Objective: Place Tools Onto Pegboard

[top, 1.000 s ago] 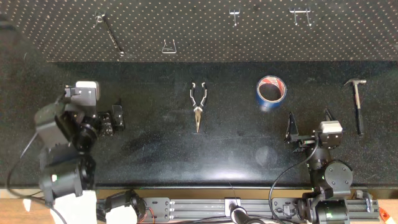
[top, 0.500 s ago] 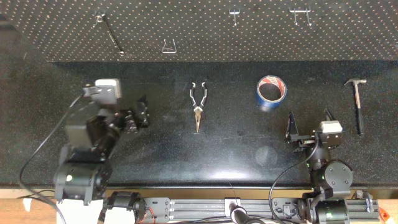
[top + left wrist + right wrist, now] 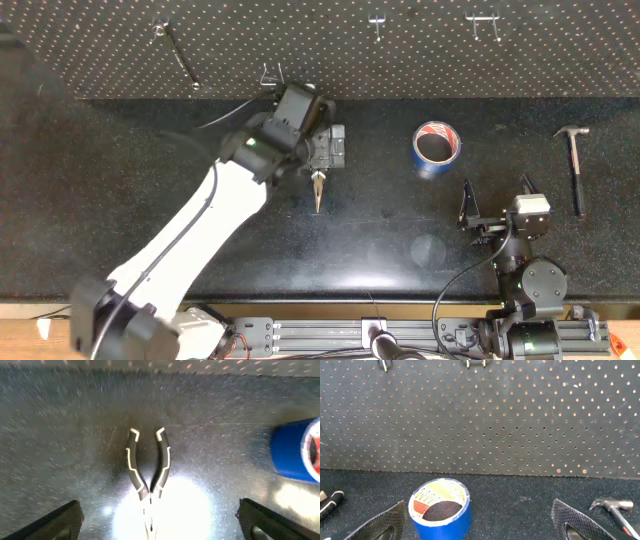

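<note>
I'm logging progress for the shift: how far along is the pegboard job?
Done: a wrench hangs on the pegboard. In hand: the left gripper, open, hovers over the pliers, with nothing gripped yet. Left: pliers, tape and hammer all lie on the table, and the hooks above them are bare.

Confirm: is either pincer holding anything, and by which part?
Nothing is held. The left pincer hangs open over the pliers; the right pincer is open and empty.
</note>
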`<state>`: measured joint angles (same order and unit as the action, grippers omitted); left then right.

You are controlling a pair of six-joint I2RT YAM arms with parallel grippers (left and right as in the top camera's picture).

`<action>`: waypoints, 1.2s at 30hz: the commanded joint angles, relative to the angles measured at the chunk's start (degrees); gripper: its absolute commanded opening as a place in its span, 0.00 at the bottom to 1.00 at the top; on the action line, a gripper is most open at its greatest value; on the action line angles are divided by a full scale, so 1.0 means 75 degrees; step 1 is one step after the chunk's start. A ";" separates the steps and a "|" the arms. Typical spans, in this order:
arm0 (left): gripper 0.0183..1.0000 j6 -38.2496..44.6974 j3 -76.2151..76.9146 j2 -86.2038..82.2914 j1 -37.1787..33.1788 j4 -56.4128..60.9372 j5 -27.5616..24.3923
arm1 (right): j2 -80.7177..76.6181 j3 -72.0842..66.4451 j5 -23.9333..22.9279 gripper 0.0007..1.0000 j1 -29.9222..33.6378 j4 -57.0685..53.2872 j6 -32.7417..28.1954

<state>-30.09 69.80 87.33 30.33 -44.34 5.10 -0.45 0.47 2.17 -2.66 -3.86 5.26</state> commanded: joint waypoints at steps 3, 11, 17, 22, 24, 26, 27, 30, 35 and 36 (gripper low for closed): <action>1.00 -0.0813 0.0140 0.1294 0.0023 -0.0026 0.0090 | 0.0052 -0.0032 -0.0009 0.94 -0.0038 -0.0023 -0.0055; 1.00 0.0076 0.0140 0.2212 -0.0009 0.0020 0.0032 | 0.0052 -0.0032 -0.0009 0.94 -0.0038 -0.0023 -0.0055; 1.00 0.0076 0.0140 0.2489 -0.0265 0.0495 -0.0017 | 0.0052 -0.0032 -0.0009 0.94 -0.0038 -0.0023 -0.0055; 1.00 0.0076 0.0140 0.2868 -0.0242 0.0889 -0.0108 | 0.0052 -0.0032 -0.0009 0.94 -0.0038 -0.0023 -0.0055; 1.00 0.0076 0.0140 0.2911 -0.0242 0.0935 -0.0105 | 0.0052 -0.0032 -0.0009 0.94 -0.0038 -0.0020 -0.0055; 1.00 0.0076 0.0140 0.2914 -0.0242 0.1029 -0.0099 | 0.0052 -0.0032 -0.0009 0.94 -0.0038 -0.0023 -0.0055; 1.00 0.0076 0.0140 0.2914 -0.0242 0.1052 -0.0099 | 0.0052 -0.0032 -0.0009 0.94 -0.0038 -0.0023 -0.0055; 0.93 0.0076 0.0140 0.2914 -0.0242 0.1061 -0.0105 | 0.0052 -0.0032 -0.0009 0.94 -0.0038 -0.0020 -0.0055; 0.55 0.0079 0.0140 0.2914 -0.0242 0.1058 -0.0105 | 0.0052 -0.0032 -0.0009 0.94 -0.0038 -0.0023 -0.0055; 0.53 0.0079 0.0140 0.2914 -0.0242 0.1055 -0.0105 | 0.0052 -0.0032 -0.0009 0.94 -0.0038 -0.0023 -0.0055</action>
<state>-29.58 69.91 108.33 28.56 -36.53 4.47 -0.43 0.47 2.17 -2.66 -3.86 5.26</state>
